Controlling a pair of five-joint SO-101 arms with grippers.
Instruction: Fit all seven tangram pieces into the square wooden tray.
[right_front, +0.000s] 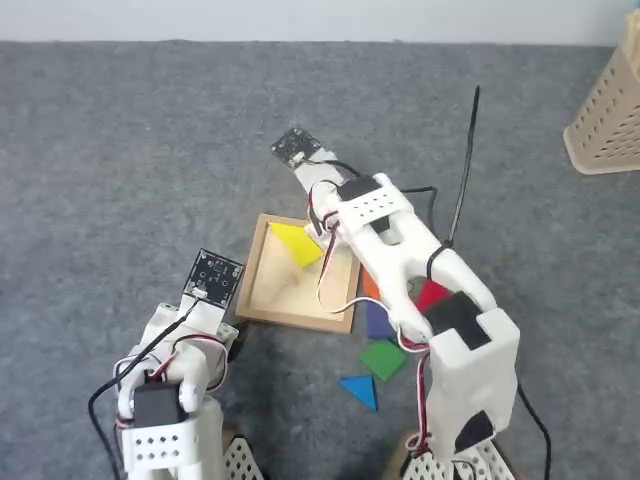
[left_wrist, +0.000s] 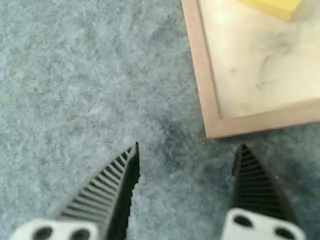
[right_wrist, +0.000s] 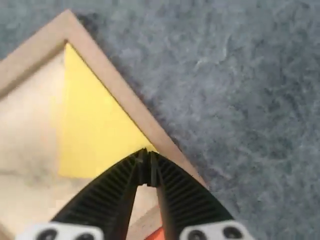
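The square wooden tray (right_front: 262, 265) lies on the grey carpet, with a yellow triangle (right_front: 295, 243) flat in its far corner. In the right wrist view my right gripper (right_wrist: 146, 159) is shut, its tips touching one corner of the yellow triangle (right_wrist: 92, 135) beside the tray rim (right_wrist: 125, 95). My left gripper (left_wrist: 187, 150) stands open over bare carpet, just outside the tray's near corner (left_wrist: 212, 125), with nothing between its fingers. Red (right_front: 432, 293), orange (right_front: 369, 285), dark blue (right_front: 378, 320), green (right_front: 382, 358) and blue (right_front: 360, 390) pieces lie beside the tray, partly under the right arm.
A perforated beige basket (right_front: 608, 110) stands at the back right. A thin black cable (right_front: 465, 170) rises behind the right arm. Grey carpet stretches to the left of and behind the tray.
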